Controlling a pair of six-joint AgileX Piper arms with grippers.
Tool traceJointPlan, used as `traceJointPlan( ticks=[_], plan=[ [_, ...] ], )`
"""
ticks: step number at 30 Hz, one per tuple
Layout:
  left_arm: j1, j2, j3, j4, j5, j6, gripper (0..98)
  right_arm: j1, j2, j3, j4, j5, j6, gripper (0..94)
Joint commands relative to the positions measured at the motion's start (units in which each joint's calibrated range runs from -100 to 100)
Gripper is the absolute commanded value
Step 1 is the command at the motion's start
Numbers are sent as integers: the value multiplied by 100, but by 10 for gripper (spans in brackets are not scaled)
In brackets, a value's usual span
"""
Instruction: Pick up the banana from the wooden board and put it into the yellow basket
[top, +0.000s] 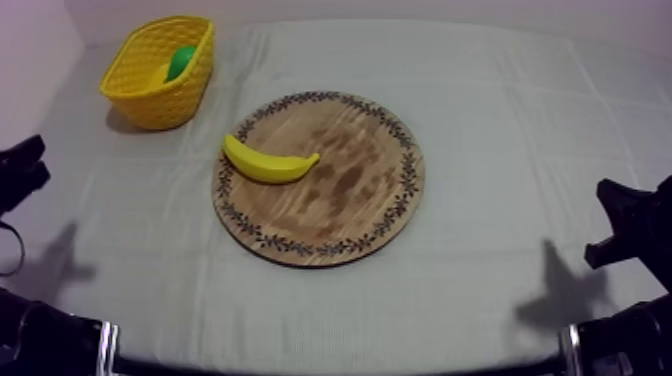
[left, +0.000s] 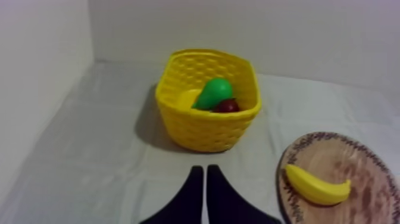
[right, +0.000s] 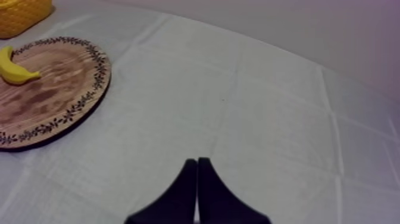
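Note:
A yellow banana lies on the left part of the round wooden board with a patterned rim, its stem end pointing toward the board's middle. The yellow basket stands at the back left and holds a green pear and a small red fruit. My left gripper is shut on nothing, on the near side of the basket, with the banana and the board off to its side. My right gripper is shut on nothing over bare cloth, far from the board and banana.
Both arms are at the table's sides, the left and the right. Grey-white cloth covers the table between them. A wall rises behind the basket.

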Motion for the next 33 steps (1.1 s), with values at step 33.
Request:
traceJointPlan(
  ticks=[33],
  plan=[
    [1550,6269,-7995,-673,3936,976,0,0,0,-3,0,-7,-1,3]
  ],
)
